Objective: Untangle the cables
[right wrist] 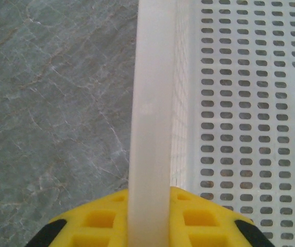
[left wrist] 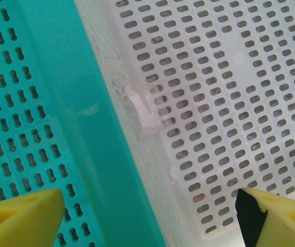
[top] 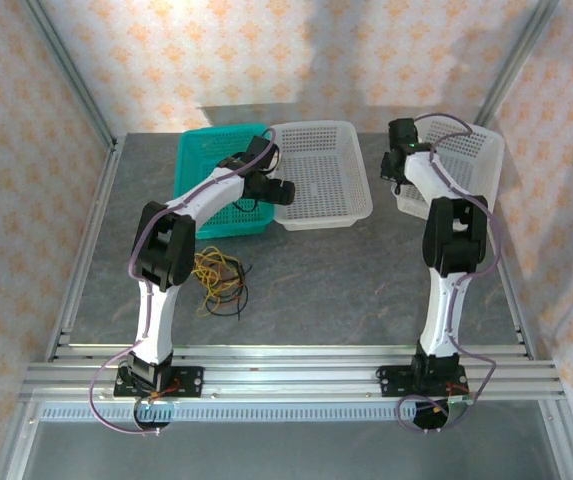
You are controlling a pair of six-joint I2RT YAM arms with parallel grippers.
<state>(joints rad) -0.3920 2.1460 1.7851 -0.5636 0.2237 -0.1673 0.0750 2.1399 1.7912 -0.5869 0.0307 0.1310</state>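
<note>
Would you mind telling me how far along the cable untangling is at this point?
Done: nothing yet; the thin yellow, orange-red and black cables lie in one knotted heap on the grey table. In hand: the right claw pinches the rim of the right white perforated basket; the left claw hangs open over the teal perforated basket and middle white basket. Left: all the separating.

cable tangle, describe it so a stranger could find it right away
On the grey stone-patterned tabletop, look near-left, in front of the teal perforated plastic basket. There, beside the left arm, lies a loose knot of thin yellow, orange-red and black cables. Unlike that rigid basket, it is wiry and multicoloured.
</note>
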